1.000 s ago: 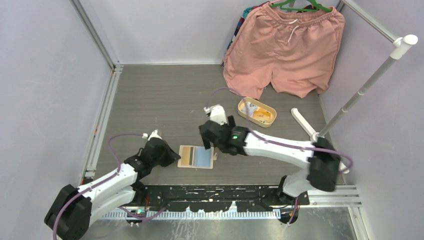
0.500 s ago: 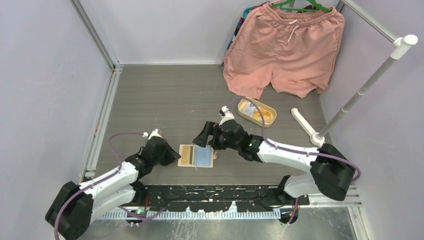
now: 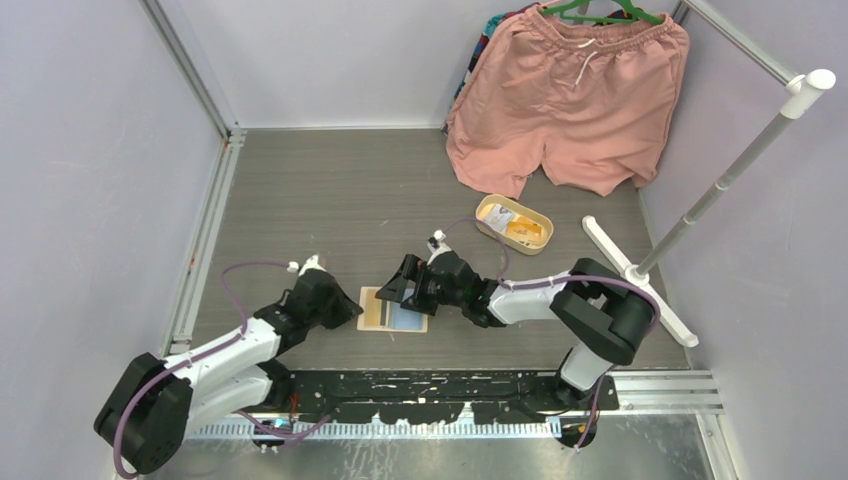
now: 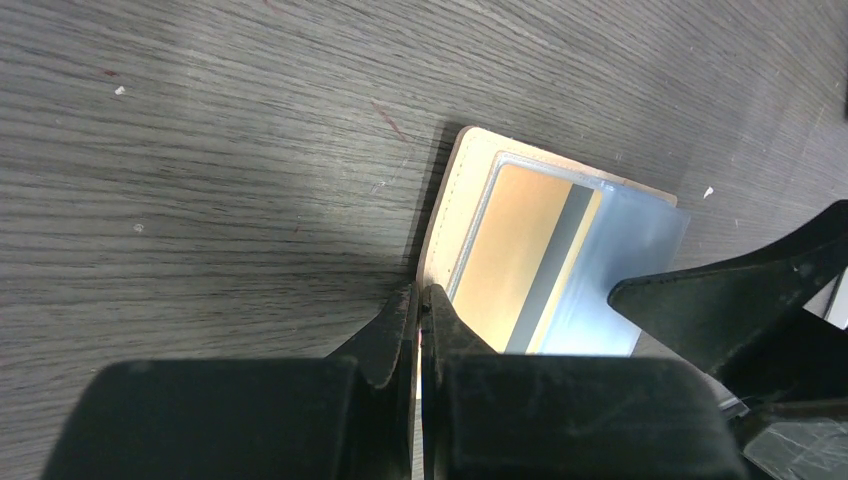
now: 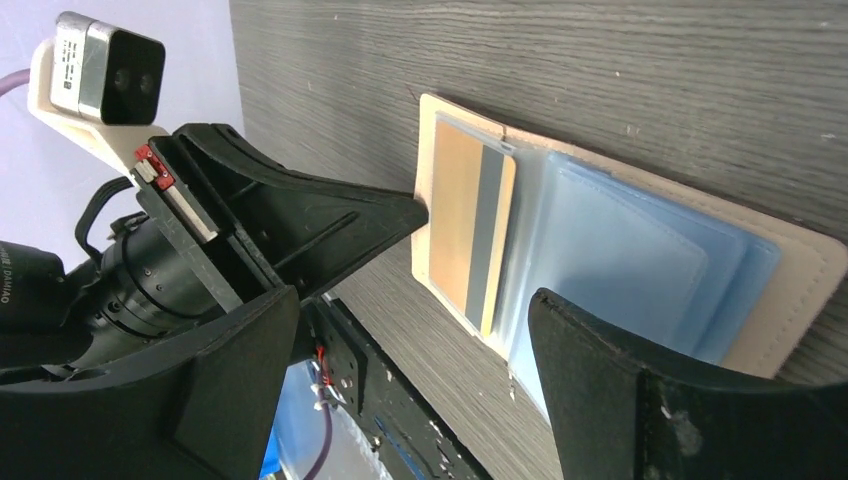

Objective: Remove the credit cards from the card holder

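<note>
As left end effector [image 4: 419,293] is closed, right [image 5: 415,300] spread, one holder [image 4: 441,208], maybe three cards [image 5: 462,215]

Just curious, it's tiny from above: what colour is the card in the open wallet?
The card is orange-yellow with a grey stripe; clearest in the right wrist view.

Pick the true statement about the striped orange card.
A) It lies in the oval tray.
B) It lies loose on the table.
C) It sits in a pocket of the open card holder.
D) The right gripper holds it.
C: the orange card sits pocketed in the card holder lying open.
</note>
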Action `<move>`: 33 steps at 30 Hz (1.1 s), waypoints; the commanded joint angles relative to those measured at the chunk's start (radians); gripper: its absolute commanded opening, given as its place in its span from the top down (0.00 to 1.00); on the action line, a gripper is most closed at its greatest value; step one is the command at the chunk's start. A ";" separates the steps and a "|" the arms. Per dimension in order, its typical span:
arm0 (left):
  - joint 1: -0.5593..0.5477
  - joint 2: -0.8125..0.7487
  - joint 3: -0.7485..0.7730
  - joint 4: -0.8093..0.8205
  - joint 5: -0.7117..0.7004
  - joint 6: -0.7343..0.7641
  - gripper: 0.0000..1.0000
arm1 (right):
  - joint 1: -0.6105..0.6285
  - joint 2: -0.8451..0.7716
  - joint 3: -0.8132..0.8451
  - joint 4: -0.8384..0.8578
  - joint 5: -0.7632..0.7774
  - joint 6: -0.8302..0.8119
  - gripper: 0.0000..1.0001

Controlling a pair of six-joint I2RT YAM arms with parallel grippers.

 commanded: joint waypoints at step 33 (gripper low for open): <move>0.002 0.031 0.005 -0.042 -0.037 0.033 1.00 | 0.032 0.278 0.122 0.398 -0.175 0.141 0.11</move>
